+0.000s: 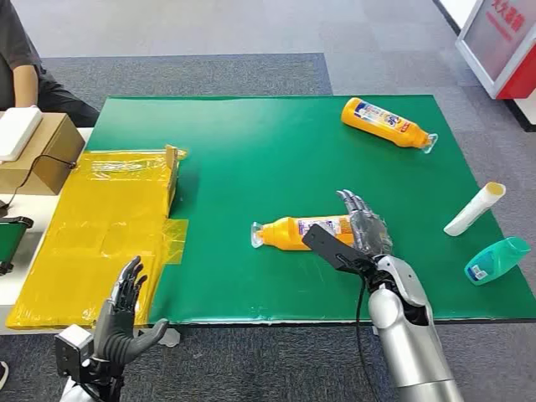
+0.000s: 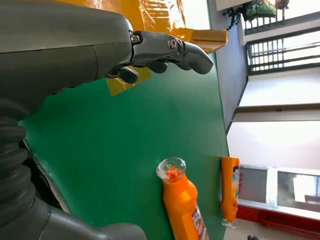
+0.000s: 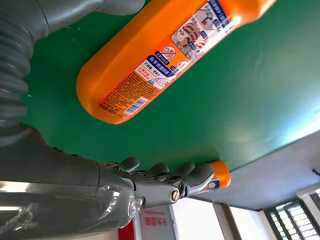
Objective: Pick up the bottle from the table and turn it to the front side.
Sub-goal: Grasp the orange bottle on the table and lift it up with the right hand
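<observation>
An orange bottle [image 1: 297, 232] lies on its side near the middle of the green mat [image 1: 265, 151], its clear cap pointing left. My right hand [image 1: 363, 230] hovers at the bottle's base end with fingers stretched out and holds nothing. In the right wrist view the bottle's label [image 3: 166, 55] faces the camera, and the bottle lies between the thumb and the fingers [image 3: 166, 177] with a gap of green mat on the fingers' side. My left hand [image 1: 123, 314] is open at the table's front left edge. The left wrist view shows its fingers [image 2: 170, 50] and the bottle [image 2: 183, 205].
A second orange bottle [image 1: 385, 123] lies at the mat's far right. A white tube [image 1: 474, 208] and a teal bottle [image 1: 496, 260] lie at the right edge. A yellow taped sheet [image 1: 101, 226] covers the left side. A cardboard box [image 1: 44, 151] and a seated person [image 1: 25, 67] are at the back left.
</observation>
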`<state>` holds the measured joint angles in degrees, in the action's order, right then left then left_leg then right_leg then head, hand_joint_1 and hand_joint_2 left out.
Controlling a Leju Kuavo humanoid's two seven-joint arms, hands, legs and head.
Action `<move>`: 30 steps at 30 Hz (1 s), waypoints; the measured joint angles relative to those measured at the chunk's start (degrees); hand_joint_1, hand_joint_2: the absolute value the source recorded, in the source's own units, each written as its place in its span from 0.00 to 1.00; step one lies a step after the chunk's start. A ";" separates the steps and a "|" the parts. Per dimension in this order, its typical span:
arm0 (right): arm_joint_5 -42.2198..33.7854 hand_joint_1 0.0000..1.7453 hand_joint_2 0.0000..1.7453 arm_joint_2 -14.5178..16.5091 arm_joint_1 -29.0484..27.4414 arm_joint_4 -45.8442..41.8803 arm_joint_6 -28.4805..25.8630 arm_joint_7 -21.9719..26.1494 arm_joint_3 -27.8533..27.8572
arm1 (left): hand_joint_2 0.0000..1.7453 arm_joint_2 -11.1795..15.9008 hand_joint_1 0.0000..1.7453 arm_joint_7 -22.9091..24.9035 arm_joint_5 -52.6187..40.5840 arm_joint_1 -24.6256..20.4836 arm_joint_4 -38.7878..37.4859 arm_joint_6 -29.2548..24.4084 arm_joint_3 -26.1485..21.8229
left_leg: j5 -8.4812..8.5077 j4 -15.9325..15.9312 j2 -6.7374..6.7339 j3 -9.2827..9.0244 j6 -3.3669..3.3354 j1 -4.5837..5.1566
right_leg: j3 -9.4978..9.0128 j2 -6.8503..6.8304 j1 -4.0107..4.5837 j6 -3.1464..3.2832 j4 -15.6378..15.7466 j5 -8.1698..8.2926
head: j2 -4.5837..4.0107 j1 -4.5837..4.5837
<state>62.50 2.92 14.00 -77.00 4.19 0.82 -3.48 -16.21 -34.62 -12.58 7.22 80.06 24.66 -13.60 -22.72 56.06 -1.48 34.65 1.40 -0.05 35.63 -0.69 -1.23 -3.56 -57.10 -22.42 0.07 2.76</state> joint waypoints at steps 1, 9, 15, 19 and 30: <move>0.05 0.00 1.00 -0.13 0.28 0.62 -0.02 0.03 -0.09 | 1.00 0.08 0.00 -0.05 0.03 -0.05 -0.15 -0.03 0.10 | 0.00 0.00 0.01 0.00 0.00 0.00 | 0.00 0.00 0.00 0.00 0.00 0.00 | 0.00 0.00; 1.19 0.00 1.00 -2.43 5.81 13.25 0.22 -0.29 -1.81 | 1.00 1.55 0.00 -1.81 0.75 -1.54 -2.54 -0.84 0.55 | 0.00 0.00 0.04 0.02 0.00 0.00 | 0.02 -0.03 0.00 0.00 0.00 -0.01 | 0.00 0.00; 3.39 0.00 1.00 -3.58 11.06 23.70 -0.52 -0.51 -2.88 | 1.00 2.33 0.00 -2.99 0.77 -2.65 -4.46 -1.16 0.81 | 0.00 0.00 0.04 0.00 0.00 0.00 | 0.01 -0.03 0.00 0.00 0.00 0.00 | 0.00 -0.01; 6.65 0.00 1.00 -4.25 14.53 30.37 -2.46 -0.54 -3.90 | 1.00 2.68 0.00 -3.20 0.64 -3.26 -5.97 -1.52 1.43 | 0.03 0.00 0.04 0.00 -0.02 0.00 | -0.01 -0.04 0.00 -0.02 0.00 0.01 | 0.00 -0.01; 9.58 1.00 1.00 -4.98 18.57 38.75 -3.57 0.92 -5.80 | 1.00 3.21 0.00 -3.42 0.54 -3.77 -8.45 -2.05 1.91 | 0.03 0.00 0.02 -0.05 -0.02 0.00 | -0.03 -0.02 0.01 -0.02 0.00 0.03 | 0.00 -0.01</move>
<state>72.08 -2.07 32.57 -38.25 0.62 1.74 -9.27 -13.00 -38.04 -12.04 3.45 71.61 22.62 -11.70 -22.68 56.07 -1.45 34.59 1.38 -0.05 35.60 -0.71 -1.23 -3.58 -57.10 -22.39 0.07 2.75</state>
